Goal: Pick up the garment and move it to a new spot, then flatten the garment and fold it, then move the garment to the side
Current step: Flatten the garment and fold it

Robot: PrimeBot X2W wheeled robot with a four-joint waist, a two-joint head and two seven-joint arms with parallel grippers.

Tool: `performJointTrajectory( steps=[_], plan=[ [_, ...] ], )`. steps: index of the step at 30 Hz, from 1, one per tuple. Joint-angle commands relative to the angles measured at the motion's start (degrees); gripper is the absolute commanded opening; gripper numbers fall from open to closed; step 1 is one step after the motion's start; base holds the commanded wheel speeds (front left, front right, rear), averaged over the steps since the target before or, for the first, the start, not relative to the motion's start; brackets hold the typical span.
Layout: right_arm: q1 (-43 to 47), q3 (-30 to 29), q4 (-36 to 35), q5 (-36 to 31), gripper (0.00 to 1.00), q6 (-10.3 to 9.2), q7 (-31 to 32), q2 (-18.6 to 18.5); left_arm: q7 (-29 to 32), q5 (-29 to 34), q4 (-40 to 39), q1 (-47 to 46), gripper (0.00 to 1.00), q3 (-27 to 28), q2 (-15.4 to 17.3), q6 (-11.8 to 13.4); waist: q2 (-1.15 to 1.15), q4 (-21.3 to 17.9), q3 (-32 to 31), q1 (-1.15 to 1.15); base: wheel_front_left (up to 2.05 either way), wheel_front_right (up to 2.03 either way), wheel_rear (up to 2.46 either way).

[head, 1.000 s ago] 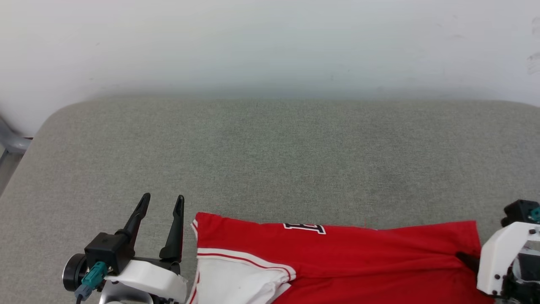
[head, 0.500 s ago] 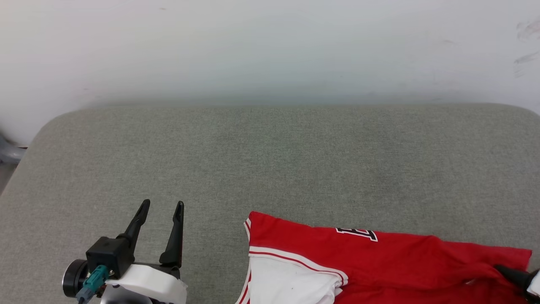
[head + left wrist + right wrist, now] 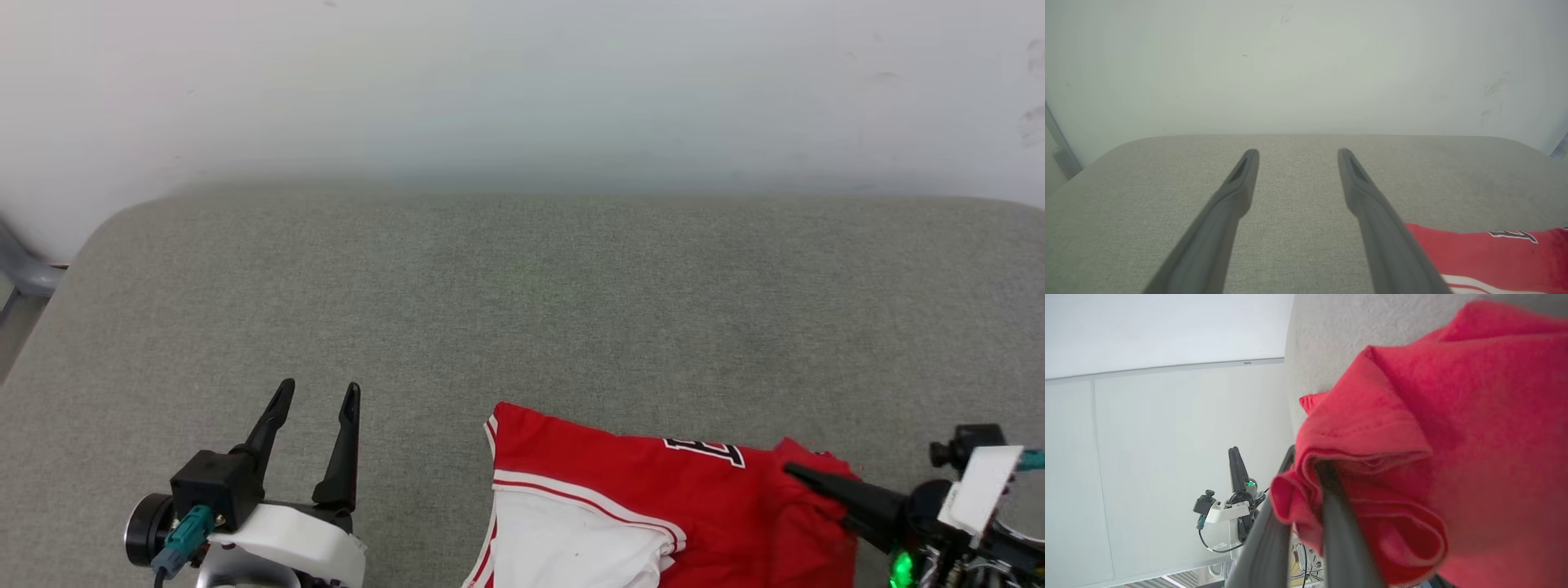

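At the near edge of the grey cushion [image 3: 522, 310] the garment [image 3: 653, 482] lies half bunched, one red corner pinched tight between the closed jaws of the right gripper [image 3: 808, 478], while the left gripper [image 3: 318, 392] hangs spread and empty near its striped side. It looks light and limp, likely to sag and fold over itself, so hemmed corners seem the surest hold
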Motion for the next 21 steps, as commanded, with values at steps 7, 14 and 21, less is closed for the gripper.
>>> performJointTrajectory(
  steps=[7, 14, 21],
  plan=[
    [0.05, 17.12, 0.49, 14.39, 0.00, -0.03, -7.38, 0.16, 0.16, -0.02, 0.01, -2.37, 1.00, -0.75, -0.27, -0.26, 0.00, 2.45, 2.02, 0.00, 0.00, 0.00, 0.00],
    [0.83, 33.64, -2.84, 21.47, 0.00, -0.03, -15.02, 0.09, -0.32, -0.38, 0.80, -4.10, 1.00, -1.29, -1.02, -0.89, 0.00, 4.78, 4.20, 0.00, 0.00, 0.00, 0.00],
    [0.41, 42.58, -0.35, 15.68, 0.00, -0.02, -26.65, 0.15, -1.05, -0.54, 2.09, -5.43, 1.00, -1.36, -1.79, -1.22, 0.00, 6.39, 6.10, 0.00, 0.00, 0.00, 0.00]
  ],
)
